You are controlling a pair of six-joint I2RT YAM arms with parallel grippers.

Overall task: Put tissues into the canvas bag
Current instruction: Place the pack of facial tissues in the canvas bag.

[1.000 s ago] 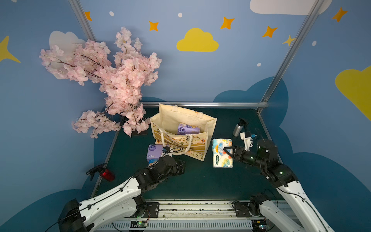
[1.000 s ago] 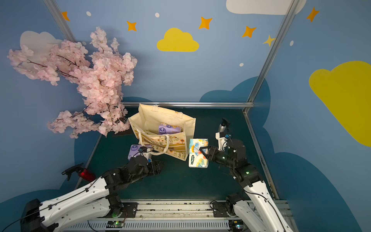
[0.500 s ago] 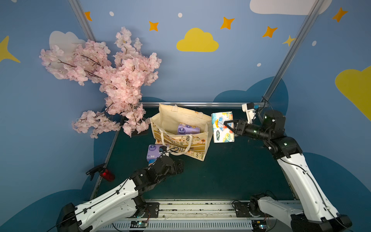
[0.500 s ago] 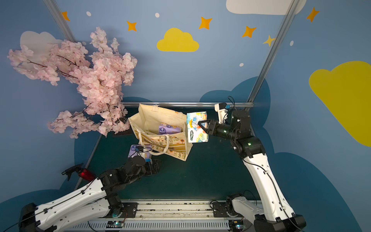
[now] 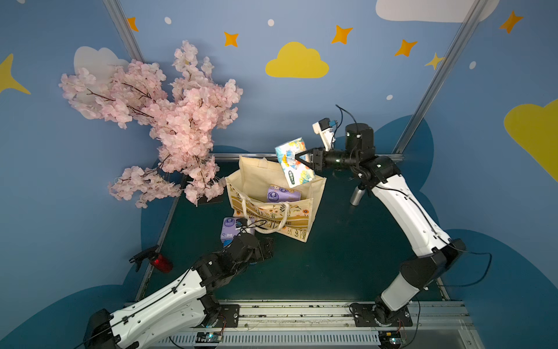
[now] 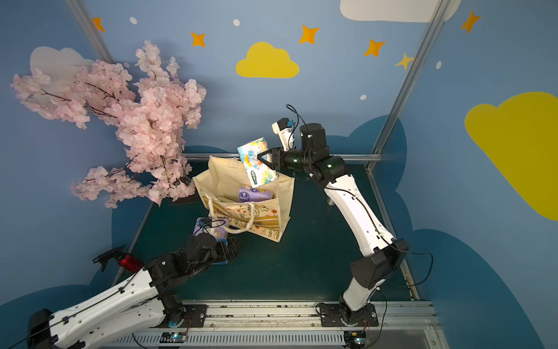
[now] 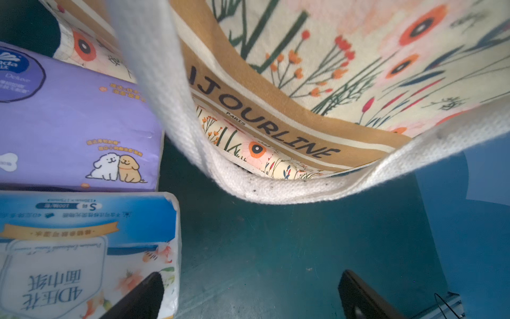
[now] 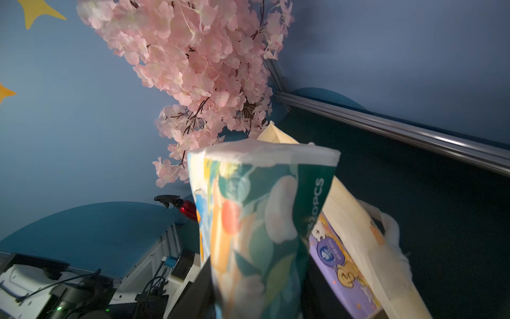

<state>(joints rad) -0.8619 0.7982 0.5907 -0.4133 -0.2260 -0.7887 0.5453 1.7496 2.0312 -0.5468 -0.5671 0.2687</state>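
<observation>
By the left edge of the dark green table (image 5: 332,256) lies a red spray bottle (image 5: 161,262), below a pink blossom branch (image 5: 181,127). The left gripper (image 7: 249,287) hovers low over the table just in front of the canvas bag (image 5: 302,211). Its fingers are spread wide and hold nothing. One finger (image 7: 143,295) overlaps the corner of a light blue pack (image 7: 82,243) in the left wrist view; whether they touch I cannot tell. A purple pack (image 7: 77,124) lies just beyond that one, side by side with it on the table and near the bag's front corner. The bag stands open in the middle of the table, one rope handle (image 5: 271,225) draped down its front. A second purple pack (image 5: 282,193) lies inside it. Above the bag's mouth, towards its far right corner, a printed pack (image 5: 294,163) hangs tilted, pinched at one side by the right gripper (image 5: 302,157), whose fingers are closed on it. The pack's lower end overlaps the bag's rim in both top views. Right of the bag, a silver spray bottle (image 5: 356,196) stands on the table, partly hidden behind the right arm.
</observation>
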